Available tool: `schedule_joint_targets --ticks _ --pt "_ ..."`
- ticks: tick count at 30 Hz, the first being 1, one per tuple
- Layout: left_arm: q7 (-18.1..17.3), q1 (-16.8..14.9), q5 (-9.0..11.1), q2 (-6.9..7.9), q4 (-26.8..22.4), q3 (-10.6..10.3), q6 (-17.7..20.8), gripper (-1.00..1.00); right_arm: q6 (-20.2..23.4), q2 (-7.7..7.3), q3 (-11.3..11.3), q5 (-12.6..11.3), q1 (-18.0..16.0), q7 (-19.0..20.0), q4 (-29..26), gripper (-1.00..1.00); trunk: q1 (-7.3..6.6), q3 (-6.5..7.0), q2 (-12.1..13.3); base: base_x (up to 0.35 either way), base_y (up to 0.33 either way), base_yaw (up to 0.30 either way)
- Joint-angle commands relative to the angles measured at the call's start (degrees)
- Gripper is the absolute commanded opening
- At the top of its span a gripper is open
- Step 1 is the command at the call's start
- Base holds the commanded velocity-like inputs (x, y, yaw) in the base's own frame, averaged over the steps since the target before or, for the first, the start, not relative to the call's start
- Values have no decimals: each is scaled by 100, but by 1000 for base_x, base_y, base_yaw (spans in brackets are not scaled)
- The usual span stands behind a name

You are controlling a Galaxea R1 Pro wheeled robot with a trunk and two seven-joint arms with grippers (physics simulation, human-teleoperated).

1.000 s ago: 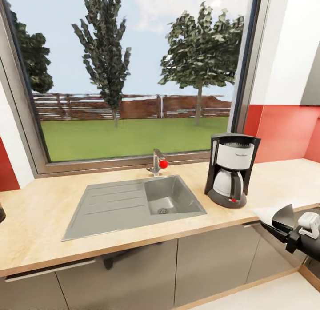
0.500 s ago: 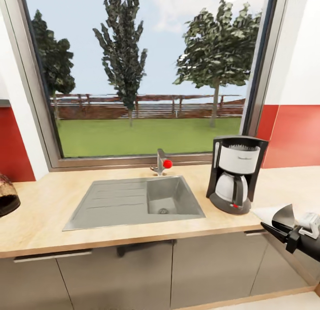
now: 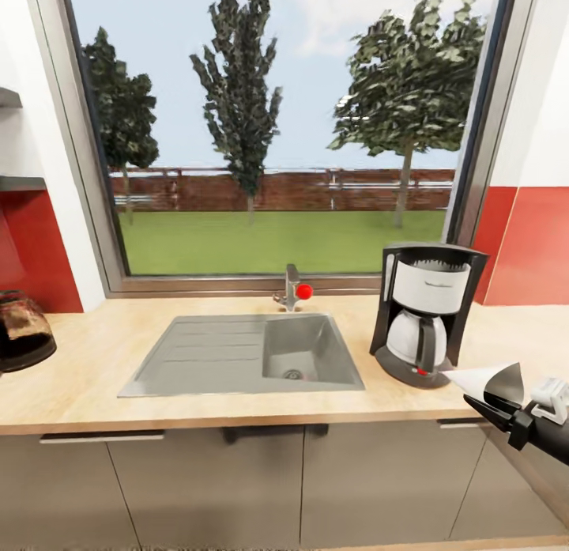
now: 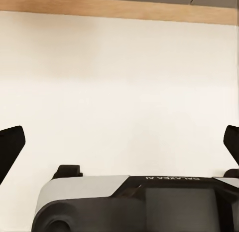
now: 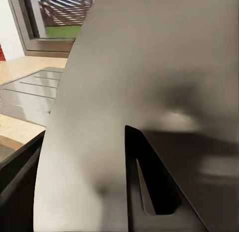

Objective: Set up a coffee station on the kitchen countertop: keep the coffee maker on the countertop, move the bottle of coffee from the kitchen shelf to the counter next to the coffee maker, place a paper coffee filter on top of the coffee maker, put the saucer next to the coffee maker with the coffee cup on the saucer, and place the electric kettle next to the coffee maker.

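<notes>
The coffee maker stands on the light-wood kitchen countertop, just right of the grey sink. My right gripper hovers at the counter's front edge, right of the machine and lower than its top. It is shut on the white paper coffee filter, which points toward the machine's base. In the right wrist view the paper coffee filter spreads wide between the dark fingers. The glass electric kettle sits on the counter at the far left, partly cut off. My left gripper is open over pale floor.
A grey inset sink with a red-knobbed faucet lies mid-counter below a large window. Grey cabinet fronts run under the worktop. Grey shelf boards show at the upper left, and red wall panels flank the window.
The whole head view has shifted, so the camera moved; the kettle and shelves came into sight at the left. My right gripper still holds the filter in the same place in the picture.
</notes>
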Motion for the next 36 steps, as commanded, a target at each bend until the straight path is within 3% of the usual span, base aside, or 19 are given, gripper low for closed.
schedule_joint_targets --ticks 1,19,25,36 --pt "1 1 0 -5 -9 25 -5 100 53 -2 -1 -28 -4 14 3 -100 0 -7 -5 -82 -261 195" --pt "1 0 -3 -5 -8 19 -10 100 53 -2 -4 -28 -4 14 3 -100 0 -7 -5 -94 -282 250" --pt "-5 0 -3 -5 -2 16 -10 100 53 -2 -5 -33 -4 19 3 -100 0 -7 -5 -94 -268 68" --pt "-7 1 -3 -4 -1 23 -4 100 60 -10 1 -96 -4 18 3 -100 0 -7 -5 -72 -27 2"
